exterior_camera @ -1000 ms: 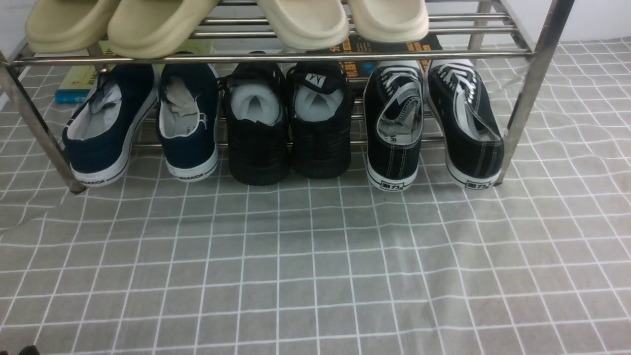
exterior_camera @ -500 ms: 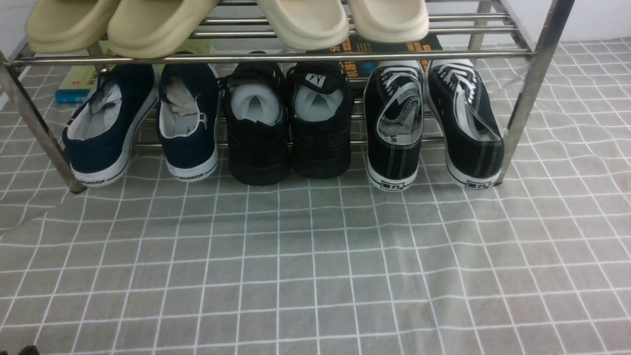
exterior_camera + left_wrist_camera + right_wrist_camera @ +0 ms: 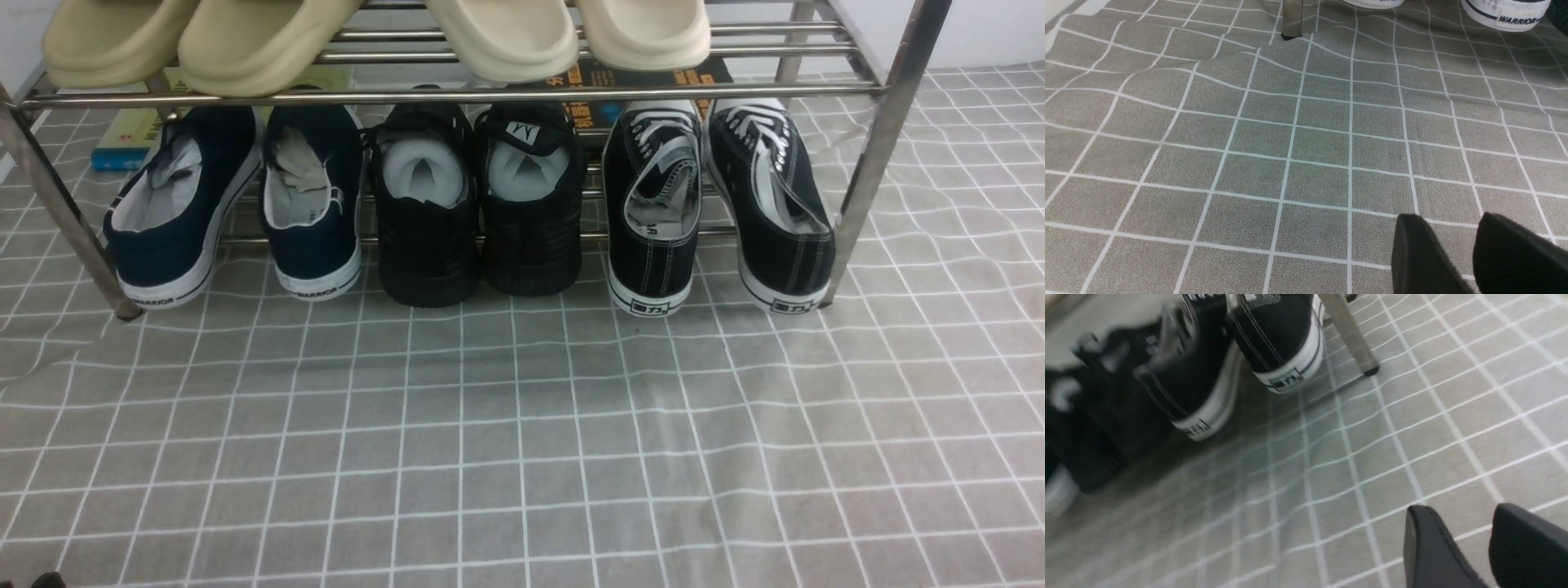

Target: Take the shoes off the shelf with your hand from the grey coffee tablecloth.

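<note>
On the cloth point(image 3: 1412, 473) stands a leg point(image 3: 1351, 335) of the rack. Near the leg is one laced sneaker point(image 3: 1278, 335), and beside it the second sneaker point(image 3: 1188, 371). Next come black shoes point(image 3: 1098, 412), which are blurred. The right gripper point(image 3: 1470, 539) has its two fingers apart, with cloth visible between them.

Clogs point(image 3: 245, 49) cropped by top edge

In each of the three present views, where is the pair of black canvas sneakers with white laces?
Front view: lower tier, right end, the black canvas sneakers beside the right leg of the rack.
Left wrist view: not in it.
Right wrist view: upper left part, heels showing.
Shared landmark: the white-gridded cloth.
</note>
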Available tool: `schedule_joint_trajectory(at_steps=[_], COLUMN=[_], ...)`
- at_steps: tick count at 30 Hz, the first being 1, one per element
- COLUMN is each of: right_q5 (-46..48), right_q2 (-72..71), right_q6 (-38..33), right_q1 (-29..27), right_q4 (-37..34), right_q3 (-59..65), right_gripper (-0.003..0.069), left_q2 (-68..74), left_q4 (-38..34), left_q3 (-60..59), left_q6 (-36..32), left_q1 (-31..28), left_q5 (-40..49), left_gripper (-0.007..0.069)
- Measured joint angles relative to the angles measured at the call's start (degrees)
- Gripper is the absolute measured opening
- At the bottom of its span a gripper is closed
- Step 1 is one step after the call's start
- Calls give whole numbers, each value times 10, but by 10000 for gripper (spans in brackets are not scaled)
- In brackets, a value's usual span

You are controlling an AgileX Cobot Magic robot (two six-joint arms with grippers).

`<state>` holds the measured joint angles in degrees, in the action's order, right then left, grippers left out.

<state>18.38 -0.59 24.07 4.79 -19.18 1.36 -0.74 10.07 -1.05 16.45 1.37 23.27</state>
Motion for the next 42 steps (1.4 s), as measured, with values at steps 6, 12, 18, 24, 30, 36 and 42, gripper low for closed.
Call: schedule_joint_trajectory(at_steps=[6,12,18,24,30,36,42], right_q5=[-6,3,103,273,298,313,312], right_q2=[0,0,105,308,526,688,804], right_q6=[51,20,-78,-95,-212,-389,-428], right_q1=[0,0,0,0,0,23,118], right_q4=[-67,-54,85,170,47,-134,-158], right_q3=[0,-24,-202,-312,-371,-462,-582], right_gripper=[239,187,-4,-11,18,171,282], left_q2=[0,0,0,0,0,0,0], left_q4=[0,0,0,1,1,4,6], left_q3=[0,0,0,0,0,0,0], left_q6=[0,0,0,0,0,0,0], left_q1=[0,0,0,0,0,0,0], left_q5=[0,0,0,0,0,0,0], left_gripper=[240,240,240,240,240,240,240])
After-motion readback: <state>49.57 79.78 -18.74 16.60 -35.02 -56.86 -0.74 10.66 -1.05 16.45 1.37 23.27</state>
